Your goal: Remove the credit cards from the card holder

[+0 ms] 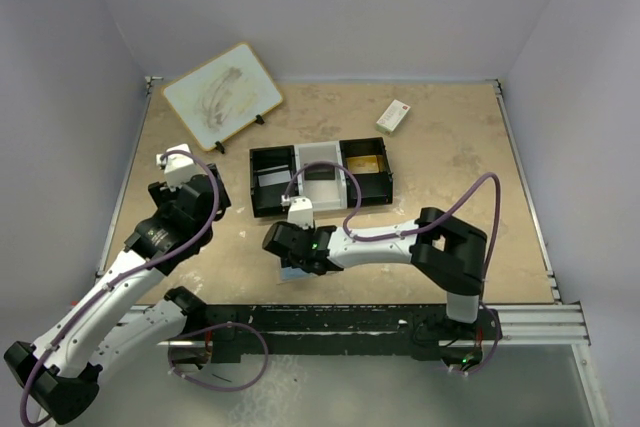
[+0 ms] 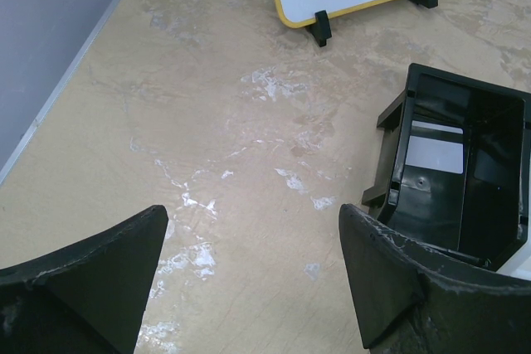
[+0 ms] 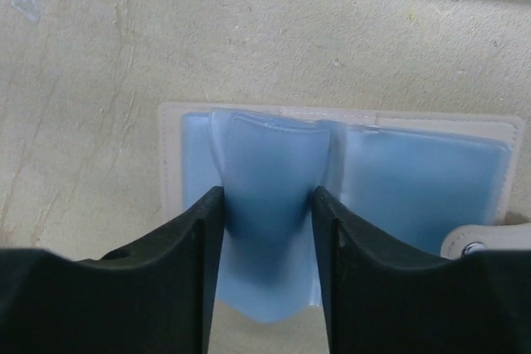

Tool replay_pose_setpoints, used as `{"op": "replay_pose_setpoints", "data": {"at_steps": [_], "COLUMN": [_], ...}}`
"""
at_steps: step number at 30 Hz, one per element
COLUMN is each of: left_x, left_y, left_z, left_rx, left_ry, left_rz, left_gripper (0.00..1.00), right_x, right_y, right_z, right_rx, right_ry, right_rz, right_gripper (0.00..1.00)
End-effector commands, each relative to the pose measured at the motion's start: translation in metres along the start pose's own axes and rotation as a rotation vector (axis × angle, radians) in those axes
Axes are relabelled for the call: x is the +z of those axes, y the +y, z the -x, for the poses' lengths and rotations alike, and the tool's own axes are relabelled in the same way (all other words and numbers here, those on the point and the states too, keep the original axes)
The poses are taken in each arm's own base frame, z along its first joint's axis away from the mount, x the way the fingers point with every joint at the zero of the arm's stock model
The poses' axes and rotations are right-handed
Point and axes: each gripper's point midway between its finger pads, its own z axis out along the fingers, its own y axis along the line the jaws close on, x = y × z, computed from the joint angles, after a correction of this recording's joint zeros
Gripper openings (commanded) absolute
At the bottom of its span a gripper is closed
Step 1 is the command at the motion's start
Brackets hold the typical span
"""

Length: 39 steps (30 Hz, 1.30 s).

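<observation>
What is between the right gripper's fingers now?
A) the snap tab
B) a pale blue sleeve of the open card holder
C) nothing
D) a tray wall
B: the pale blue sleeve of the card holder fills the gap in the right gripper, seen from the right wrist.

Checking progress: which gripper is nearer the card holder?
Right. The right gripper sits over the card holder, fingers either side of a blue sleeve; the left gripper hovers off to its left.
</observation>
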Motion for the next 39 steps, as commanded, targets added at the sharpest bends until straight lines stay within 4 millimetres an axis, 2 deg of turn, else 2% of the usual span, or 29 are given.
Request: {"op": "replay_pose_setpoints", "data": {"at_steps": [1, 5, 7, 8, 11, 17, 20, 22, 26, 29, 31, 34, 37, 39], "left_x": [0.0, 0.0, 0.0, 0.0, 0.0, 0.0, 0.0, 0.0, -0.004, -0.004, -0.002, -0.001, -0.003, -0.005], "left_y": [-0.001, -0.003, -0.003, -0.004, -0.004, -0.009, -0.016, -0.023, -0.047, -0.054, -0.049, -0.039, -0.029, -0.025], "left_z": [0.007, 0.006, 0.007, 0.006, 0.005, 0.004, -0.001, -0.006, -0.02, -0.026, -0.025, -0.017, -0.009, -0.005], "left_rx": [-0.024, -0.023, -0.024, -0.023, -0.022, -0.023, -0.02, -0.019, -0.028, -0.018, -0.006, -0.011, -0.036, -0.055], "left_ry": [-0.019, -0.015, -0.014, -0.013, -0.009, -0.003, 0.019, 0.039, 0.11, 0.132, 0.127, 0.092, 0.061, 0.042], "left_rz": [0.001, -0.005, -0.009, -0.01, -0.014, -0.041, -0.076, -0.108, -0.232, -0.266, -0.235, -0.178, -0.146, -0.14], "left_gripper": [0.82, 0.82, 0.82, 0.82, 0.82, 0.81, 0.81, 0.81, 0.81, 0.8, 0.8, 0.8, 0.8, 0.8], "right_x": [-0.007, -0.01, -0.009, -0.007, -0.007, -0.009, -0.012, -0.012, -0.009, -0.005, 0.0, 0.007, 0.015, 0.016], "right_y": [-0.002, 0.005, 0.007, 0.001, -0.003, -0.008, -0.009, -0.013, -0.022, -0.027, -0.025, -0.023, -0.022, -0.014], "right_z": [-0.003, 0.001, 0.003, -0.002, -0.001, 0.008, 0.013, 0.014, 0.012, 0.018, 0.025, 0.011, -0.003, -0.005], "right_rx": [0.031, 0.068, 0.097, 0.107, 0.157, 0.277, 0.357, 0.406, 0.448, 0.405, 0.319, 0.211, 0.1, 0.053], "right_ry": [0.005, 0.015, 0.026, 0.039, 0.043, 0.055, 0.058, 0.063, 0.075, 0.051, 0.03, 0.061, 0.076, 0.075], "right_rz": [0.053, 0.178, 0.215, 0.216, 0.252, 0.358, 0.454, 0.483, 0.487, 0.436, 0.391, 0.279, 0.147, 0.106], "right_gripper": [0.45, 0.47, 0.41, 0.38, 0.27, 0.23, 0.17, 0.17, 0.26, 0.39, 0.47, 0.53, 0.63, 0.68]}}
